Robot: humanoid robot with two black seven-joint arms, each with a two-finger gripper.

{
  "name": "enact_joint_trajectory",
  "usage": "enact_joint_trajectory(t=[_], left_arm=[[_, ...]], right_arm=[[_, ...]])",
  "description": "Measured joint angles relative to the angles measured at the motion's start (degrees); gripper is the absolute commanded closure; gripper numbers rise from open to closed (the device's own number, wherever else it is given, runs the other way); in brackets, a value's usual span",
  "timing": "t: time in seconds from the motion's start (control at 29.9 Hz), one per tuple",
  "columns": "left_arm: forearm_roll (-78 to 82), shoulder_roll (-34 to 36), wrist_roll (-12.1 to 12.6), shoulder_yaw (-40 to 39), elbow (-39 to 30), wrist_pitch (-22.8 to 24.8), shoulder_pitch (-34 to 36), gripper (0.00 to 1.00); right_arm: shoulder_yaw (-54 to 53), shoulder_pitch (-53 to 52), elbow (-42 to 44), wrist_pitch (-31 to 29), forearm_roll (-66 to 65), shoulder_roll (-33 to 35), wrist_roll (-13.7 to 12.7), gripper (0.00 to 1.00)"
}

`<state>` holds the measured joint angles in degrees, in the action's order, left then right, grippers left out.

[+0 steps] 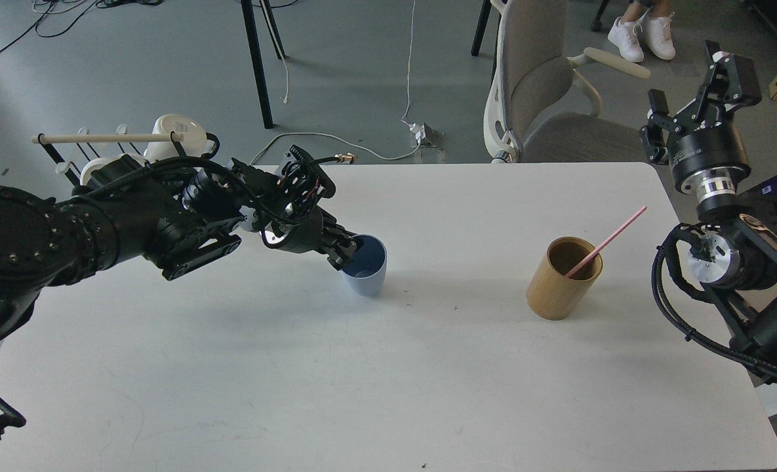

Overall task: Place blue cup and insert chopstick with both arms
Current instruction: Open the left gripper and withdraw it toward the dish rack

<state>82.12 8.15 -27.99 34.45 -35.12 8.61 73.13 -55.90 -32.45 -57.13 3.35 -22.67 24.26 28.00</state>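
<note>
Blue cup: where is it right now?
In the head view, the blue cup stands upright on the white table, left of centre, its rim gripped by the left gripper, well left of the bamboo holder.

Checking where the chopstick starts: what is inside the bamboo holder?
One pink chopstick leans inside the bamboo holder, sticking out up-right. The holder's wall hides its lower end and the bottom.
</note>
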Motion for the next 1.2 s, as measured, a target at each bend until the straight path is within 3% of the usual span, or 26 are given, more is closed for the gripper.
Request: enact_joint_trajectory(t=[0.17,0.43,0.57,0.84,1.07,1.2], left_arm=[[-0.31,0.04,0.0,-0.25,-0.08,0.09,-0.06,0.65],[-1.88,3.55,0.0,-6.08,-0.1,3.75,0.01,0.18],[-3.86,8.18,0.0,-14.94,-0.58,7.78,-1.97,0.16],[-13.29,21.6,0.01,-38.98,-11.17,11.2,-11.81,0.13],[-33.09,22.91,0.0,-62.08,-14.18,13.91,-27.95,0.13],[-43.38,20.9,0.0,-70.77,-16.01,17.98,-36.34,0.11]], right_arm=[[0.0,0.02,0.0,-0.01,0.0,0.0,0.0,0.05],[1.24,-0.43,-0.63,-0.24,-0.42,1.07,0.0,0.04],[2.78,-2.7,-0.96,-0.29,-1.52,5.05,0.0,0.04],[7.96,-5.61,-3.24,1.83,-16.4,14.74,0.0,0.04],[9.29,1.48,-4.98,20.17,-36.19,16.49,0.0,0.05],[13.44,5.68,-6.06,24.3,-39.03,16.59,0.0,0.05]])
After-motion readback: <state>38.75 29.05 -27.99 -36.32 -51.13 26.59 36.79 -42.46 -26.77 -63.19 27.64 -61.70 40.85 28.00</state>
